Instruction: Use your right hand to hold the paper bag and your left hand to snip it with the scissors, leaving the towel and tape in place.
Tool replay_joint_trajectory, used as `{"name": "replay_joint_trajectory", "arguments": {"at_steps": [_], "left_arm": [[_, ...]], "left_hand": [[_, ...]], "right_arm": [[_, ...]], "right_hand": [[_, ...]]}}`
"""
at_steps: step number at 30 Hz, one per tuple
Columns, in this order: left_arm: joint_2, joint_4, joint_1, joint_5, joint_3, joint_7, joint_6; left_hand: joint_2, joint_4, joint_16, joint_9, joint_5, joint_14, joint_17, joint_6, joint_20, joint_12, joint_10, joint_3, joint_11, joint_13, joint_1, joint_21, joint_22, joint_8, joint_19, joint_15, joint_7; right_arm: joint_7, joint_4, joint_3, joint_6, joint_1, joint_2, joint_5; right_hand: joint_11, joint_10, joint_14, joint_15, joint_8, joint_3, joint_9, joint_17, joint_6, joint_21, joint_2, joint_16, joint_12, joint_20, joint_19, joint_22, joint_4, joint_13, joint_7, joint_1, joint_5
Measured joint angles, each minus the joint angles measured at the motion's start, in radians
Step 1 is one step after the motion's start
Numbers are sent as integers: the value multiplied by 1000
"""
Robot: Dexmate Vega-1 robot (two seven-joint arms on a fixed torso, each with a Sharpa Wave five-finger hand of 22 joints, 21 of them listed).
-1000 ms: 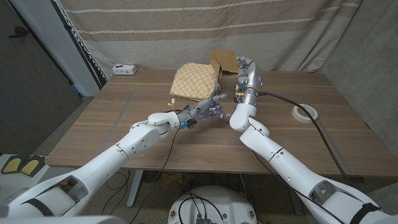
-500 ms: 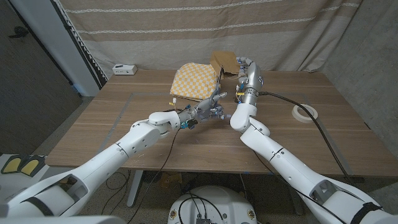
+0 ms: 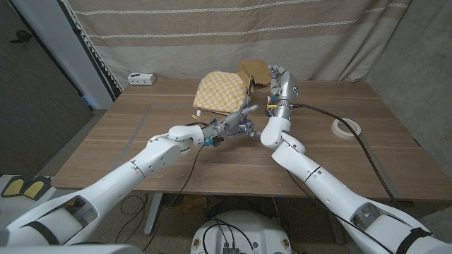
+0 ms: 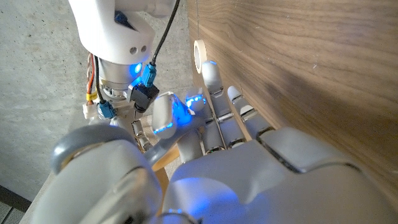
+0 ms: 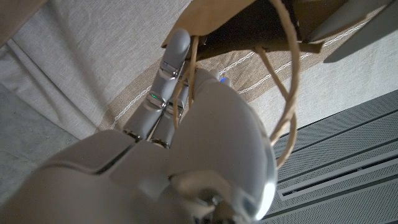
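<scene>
Overhead first: your right hand (image 3: 275,73) is raised at the far side of the counter (image 3: 127,141), up against the brown paper bag (image 3: 253,70), which stands just behind the yellow checked towel (image 3: 220,92). Your left hand (image 3: 236,121) hovers mid-counter, just in front of the towel's near edge and close beside the right forearm. Its fingers are bunched around something small and dark, but you cannot make out scissors there, so whether it grasps anything is not clear. The tape roll (image 3: 347,128) lies flat near the right edge, well apart from both hands. A small white box (image 3: 140,78) sits at the far left corner.

Left wrist view: your left hand (image 4: 217,143) shows from behind, fingers (image 4: 213,84) extended close along the wood grain, lit blue. The tape roll (image 4: 199,55) shows beyond the fingertips. The grasp stays unreadable here too.

Right wrist view: your right hand (image 5: 186,118) has its fingers (image 5: 173,59) on the paper bag (image 5: 217,15), with the twine handles (image 5: 287,81) running between the thumb and fingers. It is grasping the bag by its twine handles.
</scene>
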Motion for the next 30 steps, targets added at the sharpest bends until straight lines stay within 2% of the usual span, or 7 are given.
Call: {"name": "replay_joint_trajectory", "arguments": {"at_steps": [2,12,18,30], "left_arm": [[6,-2,0,2,0,-2,3],[36,-8,0,9,-6,-20,9],[46,-9,3,12,-10,-25,8],[48,-13,10,26,-6,-27,-1]], "left_hand": [[2,-4,0,4,6,0,-2,-5,4,0,0,-18,0,0,-8,0,0,0,4,0,-5],[6,-13,-7,-3,17,0,-2,-12,9,-1,-4,-66,-3,-2,-27,0,-5,6,2,0,-12],[9,-24,-7,-6,32,0,1,-14,9,-7,-4,-119,-3,-1,-40,-8,-9,15,2,0,-14],[9,-41,-7,-2,51,0,-1,-22,11,-7,-5,-177,-1,6,-40,-8,-9,15,4,0,-20]], "right_arm": [[-3,4,-2,-4,2,4,0],[-33,22,-15,-37,11,33,-3],[-48,28,-19,-50,12,42,-3],[-67,51,-25,-63,21,49,-3]], "right_hand": [[-4,4,0,0,0,0,0,0,4,0,0,0,0,-1,-1,0,0,0,-4,0,0],[-5,5,0,0,0,0,0,-4,5,8,0,0,0,-1,-1,0,0,0,-5,0,0],[-7,11,0,0,0,0,-1,-5,5,8,0,0,0,-1,-1,0,0,0,-5,0,-1],[-1,8,0,0,0,0,-3,-4,5,15,0,-1,-7,5,-6,0,0,0,-5,-1,-2]]}}
